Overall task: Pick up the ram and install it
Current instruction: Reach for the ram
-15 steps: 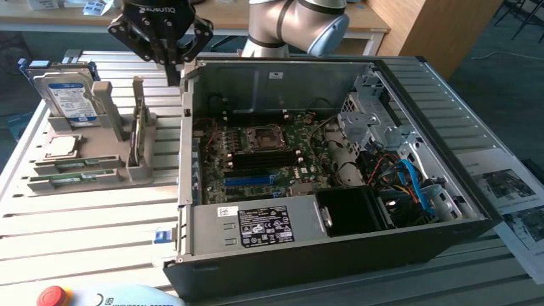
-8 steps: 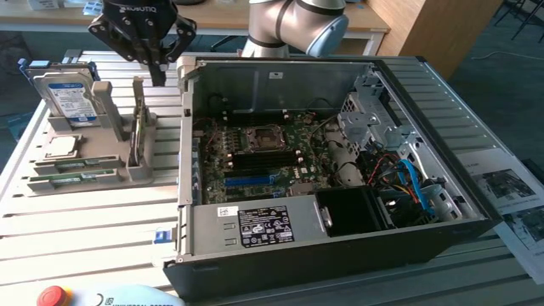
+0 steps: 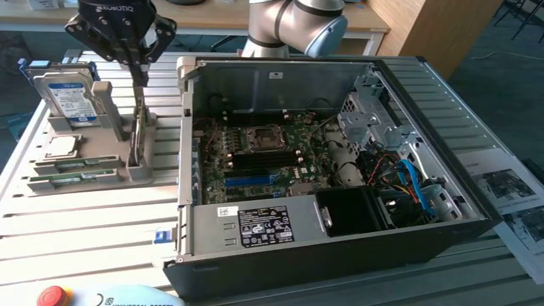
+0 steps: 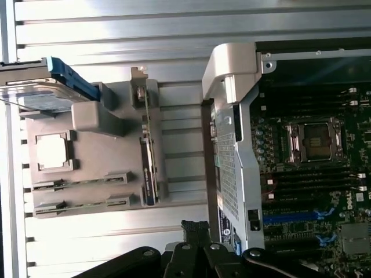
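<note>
pincer (image 3: 142, 76) (image 4: 194, 246) closed, nothing in it, fingers pointing down over the grey holder (image 3: 102, 172) (image 4: 93, 145). holder sits on the slatted desk (image 3: 85, 217) (image 4: 116, 35), toward the edge on the exterior view's left. ram (image 3: 139, 131) (image 4: 148, 156) stands on its long edge in each of the two slots at the holder's front, below the fingertips and apart from them. hard drive (image 3: 70, 95) upright at the holder's back, processor chip (image 3: 61, 148) (image 4: 52, 152) lying flat. case open, motherboard (image 3: 255, 159) (image 4: 313, 174) exposed.
</note>
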